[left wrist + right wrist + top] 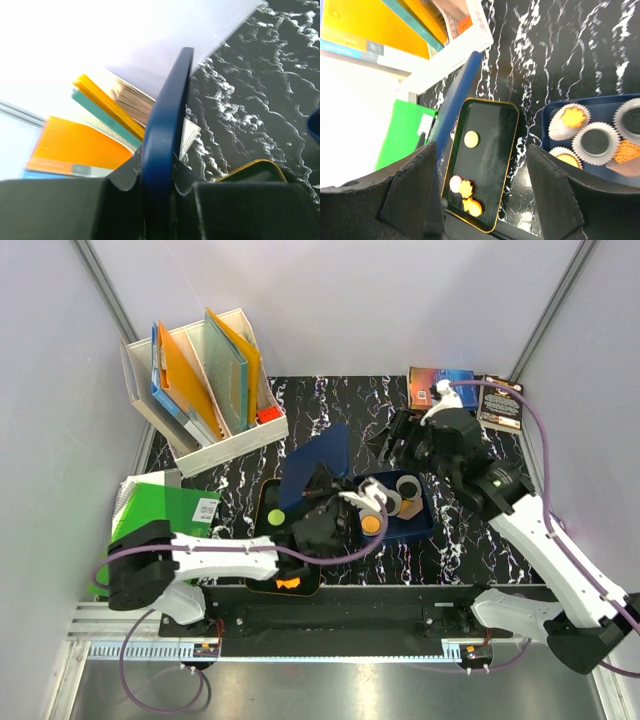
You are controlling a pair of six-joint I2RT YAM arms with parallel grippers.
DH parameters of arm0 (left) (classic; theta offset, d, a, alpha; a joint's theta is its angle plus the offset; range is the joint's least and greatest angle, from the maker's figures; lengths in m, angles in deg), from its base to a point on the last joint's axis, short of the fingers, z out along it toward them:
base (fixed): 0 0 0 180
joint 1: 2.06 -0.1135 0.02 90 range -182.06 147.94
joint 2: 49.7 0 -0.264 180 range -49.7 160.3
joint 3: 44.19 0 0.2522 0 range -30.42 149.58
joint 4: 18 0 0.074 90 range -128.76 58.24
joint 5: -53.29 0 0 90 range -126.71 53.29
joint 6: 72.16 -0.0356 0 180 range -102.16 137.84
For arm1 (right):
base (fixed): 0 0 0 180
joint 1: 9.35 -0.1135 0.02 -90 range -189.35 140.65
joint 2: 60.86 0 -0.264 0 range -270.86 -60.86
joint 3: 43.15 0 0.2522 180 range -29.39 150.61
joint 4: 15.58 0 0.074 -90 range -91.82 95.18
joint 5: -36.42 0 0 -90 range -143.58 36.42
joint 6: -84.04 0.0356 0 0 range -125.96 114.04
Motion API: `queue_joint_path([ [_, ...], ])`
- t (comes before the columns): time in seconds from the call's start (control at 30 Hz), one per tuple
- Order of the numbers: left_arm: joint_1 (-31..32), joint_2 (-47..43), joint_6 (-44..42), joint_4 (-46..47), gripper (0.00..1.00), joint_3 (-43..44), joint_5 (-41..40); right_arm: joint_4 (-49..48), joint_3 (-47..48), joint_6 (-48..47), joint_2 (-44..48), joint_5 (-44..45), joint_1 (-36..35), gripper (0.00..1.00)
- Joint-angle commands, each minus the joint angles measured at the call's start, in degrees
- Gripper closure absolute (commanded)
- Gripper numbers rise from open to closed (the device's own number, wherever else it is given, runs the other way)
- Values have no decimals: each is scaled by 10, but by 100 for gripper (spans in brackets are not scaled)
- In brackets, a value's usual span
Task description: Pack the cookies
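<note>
My left gripper (318, 490) is shut on the edge of a dark blue lid (318, 460) and holds it tilted upright over the black gold-rimmed tray (265, 502). In the left wrist view the lid (170, 115) stands clamped between the fingers (120, 195). On the tray (490, 125) lie a green cookie (471, 139), a pink one (455, 183) and two orange ones (472, 206). The blue box (430, 512) holds white liners, some with orange cookies (572, 117). My right gripper (481, 150) is open and empty, high above the table; it sits behind the box in the top view (398, 448).
A white file holder with coloured folders (205, 390) stands at the back left. A green notebook (165, 510) lies left of the tray. Two books (465, 390) lie at the back right. Grey walls close in both sides.
</note>
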Motion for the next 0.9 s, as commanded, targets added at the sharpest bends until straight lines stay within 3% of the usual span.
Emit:
queue_joint_path([
  [0.0, 44, 45, -254, 346, 100, -9, -62, -33, 23, -2, -41, -34, -3, 19],
  [0.03, 49, 68, -306, 417, 100, -9, -61, -34, 26, -5, -46, -36, -4, 19],
  [0.13, 62, 100, -356, 482, 100, 0, -59, -36, 32, -13, -62, -37, -3, 19],
  [0.43, 71, 114, -378, 509, 100, 1, -53, -60, 21, -24, -86, -85, 6, 21],
  [0.67, 80, 116, -387, 528, 100, -4, -48, -99, -3, -23, -107, -160, 21, 30],
  [0.87, 84, 114, -398, 549, 100, -6, -46, -127, -11, -14, -123, -205, 32, 48],
])
